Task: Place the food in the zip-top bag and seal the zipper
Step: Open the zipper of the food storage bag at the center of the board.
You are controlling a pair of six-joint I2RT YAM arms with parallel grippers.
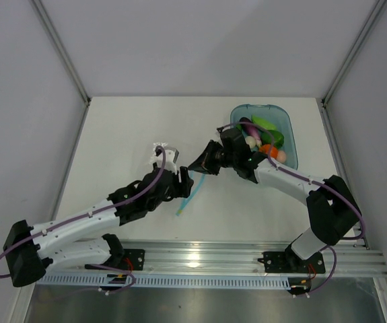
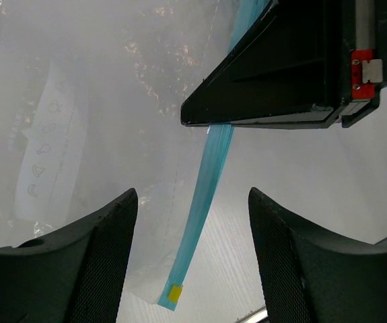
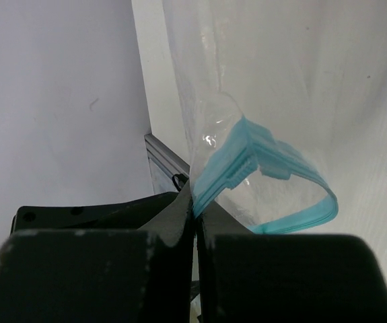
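Right fingers [image 3: 99, 269] pinch zipper [image 3: 230, 165]; left fingers [image 2: 65, 269] spread, empty; label [image 2: 48, 145] on zip-top bag [image 2: 132, 81]: faint icons, unreadable

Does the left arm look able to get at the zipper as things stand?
Probably yes. The left gripper is open and faces the zipper, which lies bare below where the right gripper pinches it. Nothing seems to lie between.

Robot lab enclosure, plain white panel walls [image 1: 18, 67], aluminium mounting rail [image 1: 213, 256], white table [image 1: 146, 121]
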